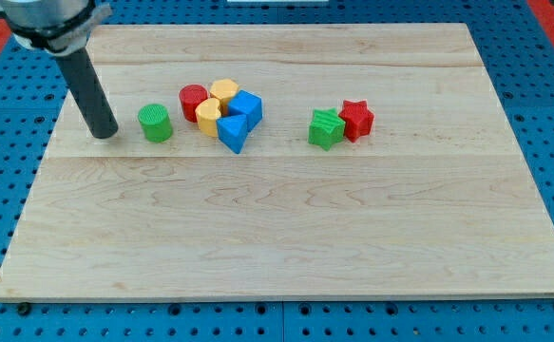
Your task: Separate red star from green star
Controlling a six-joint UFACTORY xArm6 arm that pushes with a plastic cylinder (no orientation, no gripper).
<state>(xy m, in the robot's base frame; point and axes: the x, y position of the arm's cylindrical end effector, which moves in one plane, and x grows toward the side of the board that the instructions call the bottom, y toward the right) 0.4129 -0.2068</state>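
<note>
On the wooden board (286,228), red star (357,119) touches green star (326,128)

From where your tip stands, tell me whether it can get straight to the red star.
Probably not straight: my tip sits far left; the green cylinder, the clustered blocks and the green star lie before the red star.

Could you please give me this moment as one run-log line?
my tip: left of green cylinder, far from stars | red star touching green star | separation: not done
</note>
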